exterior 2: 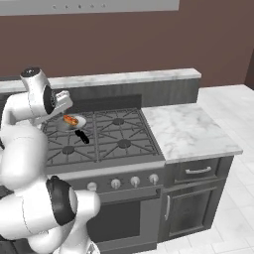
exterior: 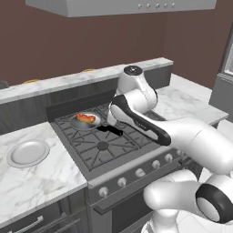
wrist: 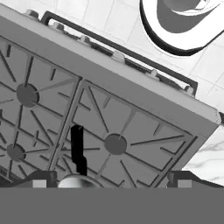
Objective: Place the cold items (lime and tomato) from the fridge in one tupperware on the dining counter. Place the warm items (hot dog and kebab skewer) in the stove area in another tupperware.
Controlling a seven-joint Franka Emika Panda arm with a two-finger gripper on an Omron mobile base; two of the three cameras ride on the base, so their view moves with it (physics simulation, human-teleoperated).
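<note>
A small silver pan (exterior: 84, 123) sits on the back left burner of the stove (exterior: 109, 150), with an orange-red hot dog (exterior: 86, 118) lying in it. In the right base view the hot dog (exterior 2: 71, 119) and the pan's black handle (exterior 2: 82, 137) show clearly. My gripper (wrist: 113, 180) hangs above the stove just over the pan and stands open, with nothing between its fingers. The hand view has the pan's rim (wrist: 78, 180) and its handle (wrist: 78, 148) near the left fingertip (wrist: 41, 179). The kebab skewer, lime, tomato and tupperware are out of view.
An empty grey plate (exterior: 28, 153) lies on the marble counter left of the stove. A bare marble counter (exterior 2: 186, 129) lies to the stove's right. A raised ledge (exterior 2: 129, 77) runs behind the stove. A range hood (exterior: 123, 7) hangs overhead.
</note>
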